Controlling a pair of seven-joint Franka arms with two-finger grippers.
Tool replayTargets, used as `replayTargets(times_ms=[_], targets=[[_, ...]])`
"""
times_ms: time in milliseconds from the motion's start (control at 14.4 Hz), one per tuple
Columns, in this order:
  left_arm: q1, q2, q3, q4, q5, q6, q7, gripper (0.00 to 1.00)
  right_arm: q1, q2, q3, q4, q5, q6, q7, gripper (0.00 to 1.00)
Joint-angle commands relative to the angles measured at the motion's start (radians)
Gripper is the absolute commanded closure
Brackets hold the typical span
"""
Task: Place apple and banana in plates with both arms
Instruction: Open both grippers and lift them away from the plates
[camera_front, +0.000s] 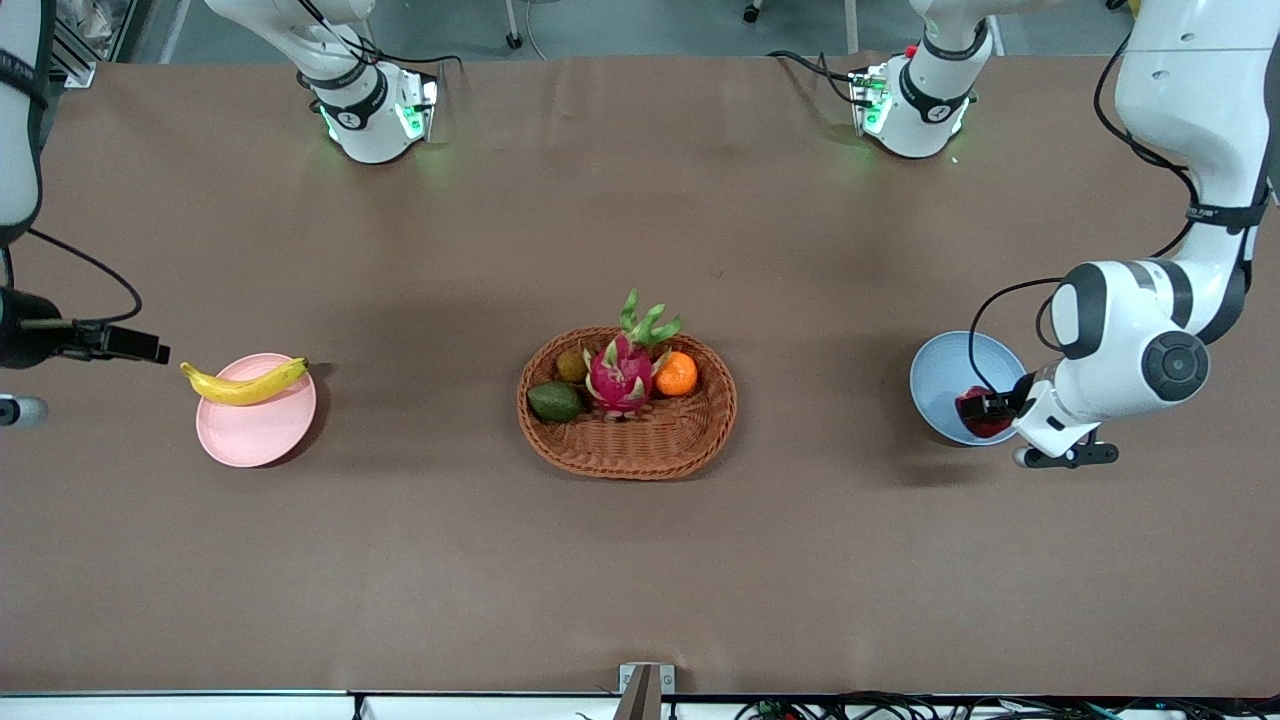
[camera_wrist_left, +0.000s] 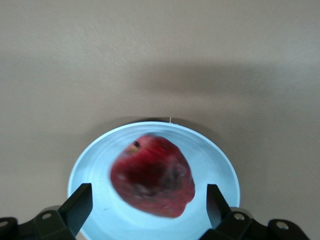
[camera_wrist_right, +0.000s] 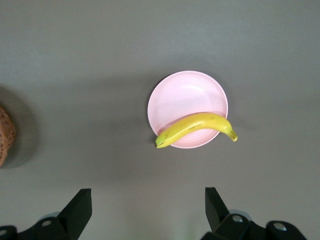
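The dark red apple (camera_front: 984, 428) lies in the light blue plate (camera_front: 940, 385) at the left arm's end of the table. My left gripper (camera_front: 988, 407) is low over it and open. In the left wrist view the apple (camera_wrist_left: 152, 175) sits between the two spread fingertips (camera_wrist_left: 82, 192), touching neither, on the plate (camera_wrist_left: 95, 165). The yellow banana (camera_front: 245, 385) lies across the rim of the pale pink plate (camera_front: 255, 435), both tips overhanging. My right gripper (camera_wrist_right: 147, 192) is open and empty, high above the table beside the banana (camera_wrist_right: 195, 127) and pink plate (camera_wrist_right: 185, 95).
A brown wicker basket (camera_front: 640, 445) stands mid-table with a pink dragon fruit (camera_front: 620, 375), an orange (camera_front: 677, 375) and a green avocado (camera_front: 555, 402). Its edge shows in the right wrist view (camera_wrist_right: 5, 135). The arm bases stand along the table's robot side.
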Motion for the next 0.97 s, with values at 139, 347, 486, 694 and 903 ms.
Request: replayTargets(times_ms=[139,347,486,694,903], targets=[[0.011,-0.215,-0.003,-0.007,-0.015,-0.142,0.012,0.0,0.039,-0.014,-0.002,0.065,-0.012,-0.037,0.042,0.0],[0.01,-0.336,-0.003,-0.007,-0.015,-0.22,0.012,0.0,0.042,-0.015,-0.001,0.077,-0.004,-0.045,0.046,0.0],[0.005,-0.405,-0.005,-0.003,-0.015,-0.274,0.012,0.0,0.07,-0.026,-0.001,0.074,-0.006,-0.068,0.039,0.0],[0.004,-0.456,-0.005,0.093,-0.013,-0.401,0.01,0.0,0.069,-0.054,-0.004,0.045,-0.016,-0.104,0.04,0.0],[0.002,-0.446,-0.005,0.206,-0.013,-0.474,-0.007,0.0,0.043,-0.149,-0.009,-0.08,-0.016,-0.039,0.006,0.0]])
